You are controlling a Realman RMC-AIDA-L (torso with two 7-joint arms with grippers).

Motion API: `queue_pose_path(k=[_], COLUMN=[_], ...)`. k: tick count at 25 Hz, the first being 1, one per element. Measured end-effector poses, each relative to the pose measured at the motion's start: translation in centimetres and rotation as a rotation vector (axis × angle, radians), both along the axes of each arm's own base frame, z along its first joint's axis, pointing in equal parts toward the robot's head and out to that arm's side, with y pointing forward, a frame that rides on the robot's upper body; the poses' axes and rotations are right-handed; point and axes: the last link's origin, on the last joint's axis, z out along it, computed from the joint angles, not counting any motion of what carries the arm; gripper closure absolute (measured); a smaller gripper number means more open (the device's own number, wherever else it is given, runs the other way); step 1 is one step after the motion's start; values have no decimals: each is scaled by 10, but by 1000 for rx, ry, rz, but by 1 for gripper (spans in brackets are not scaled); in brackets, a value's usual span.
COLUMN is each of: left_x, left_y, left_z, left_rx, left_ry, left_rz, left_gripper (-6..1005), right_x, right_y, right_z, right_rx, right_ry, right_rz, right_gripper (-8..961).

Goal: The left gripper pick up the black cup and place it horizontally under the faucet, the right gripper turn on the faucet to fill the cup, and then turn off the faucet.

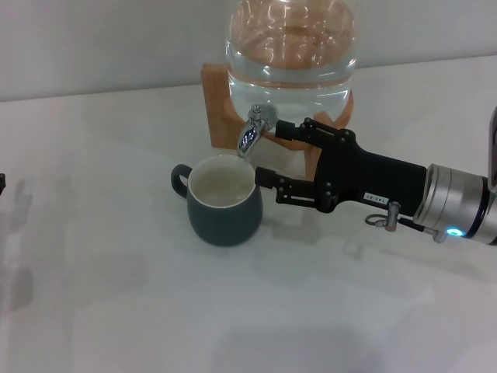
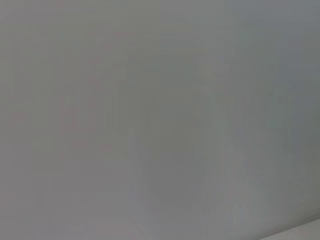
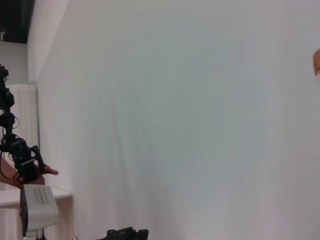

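Black cup (image 1: pixel 224 202) upright on the white surface (image 1: pixel 116 295) directly under the faucet (image 1: pixel 252 134), handle away from the right pincer (image 1: pixel 268 151), right pincer spread open just beside the faucet, one finger by the spout, the other above the cup's rim, left pincer out of sight

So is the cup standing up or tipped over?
Standing up. The black cup sits upright on the table, its cream inside facing up, just below the faucet.

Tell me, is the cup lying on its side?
No, the black cup stands upright on the table under the faucet, its cream inside facing up.
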Motion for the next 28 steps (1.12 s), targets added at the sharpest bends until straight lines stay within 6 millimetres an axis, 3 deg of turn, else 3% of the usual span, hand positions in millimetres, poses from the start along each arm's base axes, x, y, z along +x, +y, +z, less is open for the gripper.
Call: queue_pose_path(k=[20, 28], left_x=[0, -1], left_y=[0, -1], left_z=[0, -1], left_rx=[-3, -6], left_ry=[0, 0], left_rz=[3, 8], left_gripper=[118, 118], right_x=[3, 12], right_y=[-2, -12], right_z=[8, 27], right_rx=[25, 86], right_ry=[9, 66], right_rz=[4, 0], right_gripper=[96, 96])
